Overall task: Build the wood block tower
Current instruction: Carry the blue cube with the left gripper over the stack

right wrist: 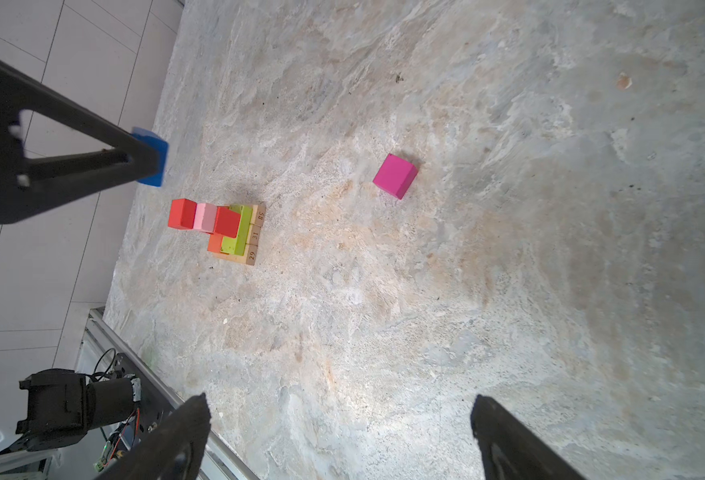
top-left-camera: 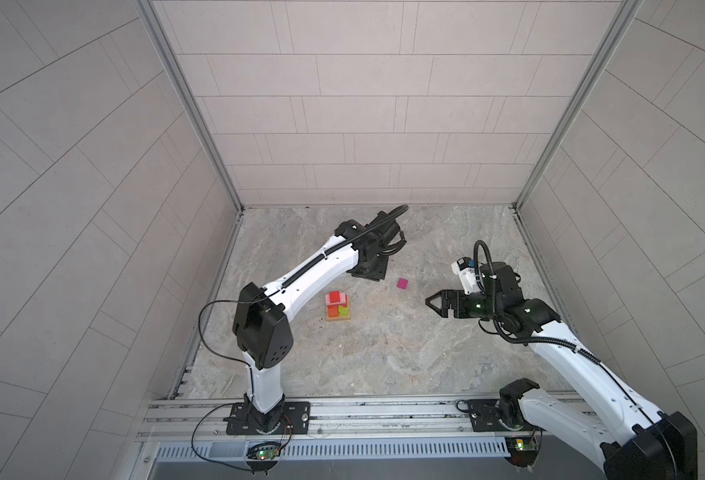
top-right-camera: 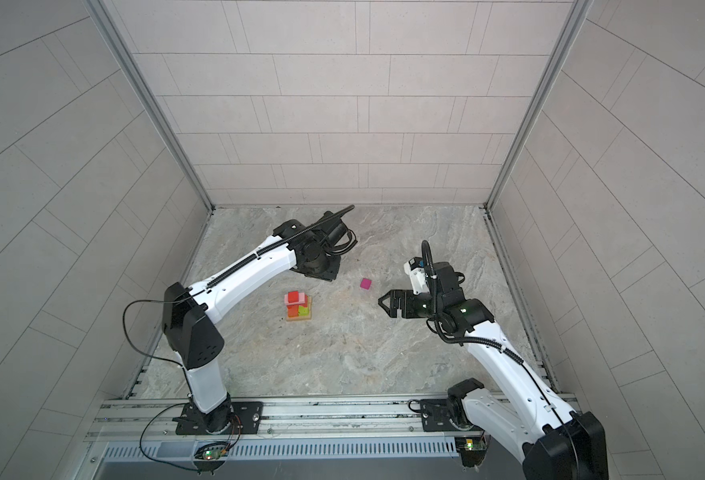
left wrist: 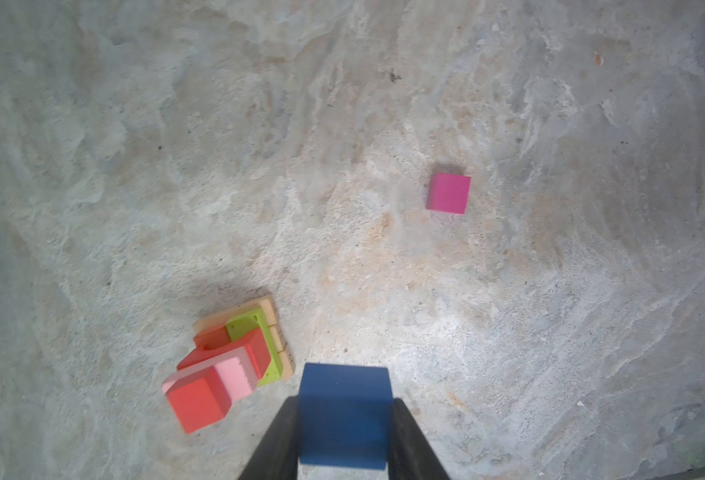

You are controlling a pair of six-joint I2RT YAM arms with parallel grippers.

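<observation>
- Left gripper (left wrist: 344, 402): 2 black jaws clenched on the blue cube (left wrist: 342, 415), 1 jaw flat against each opposite side. The cube is carried clear of the tower.
- Tower (top-left-camera: 337, 307): stands on the table left of centre in both top views.
  - Lowest: 3 tan bars (right wrist: 255, 237), side by side, ends stamped 58, 31 and 29.
  - Across them: orange oblong (right wrist: 215, 245) and lime oblong (right wrist: 236, 237).
  - Above: red arch (right wrist: 227, 222), then pink oblong (right wrist: 205, 218).
  - Topmost: 1 red cube (right wrist: 182, 214), at 1 end of the pink piece.
- Magenta cube (top-left-camera: 402, 284): alone on the table, well apart from the tower. It lies between the tower and the right gripper, slightly farther back.
- Right gripper (top-left-camera: 430, 301): jaws spread wide with nothing between them, tips aimed toward the tower's side.
- Left arm (top-left-camera: 313, 274): the white forearm passes close by the tower. Its wrist covers the left gripper in both top views.
- Table (top-left-camera: 384, 357): grey marbled top.
- Walls (top-left-camera: 342, 104): pale tiles on 3 sides.
- Rail (top-left-camera: 363, 411): metal, along the front edge, carrying both arm bases.
</observation>
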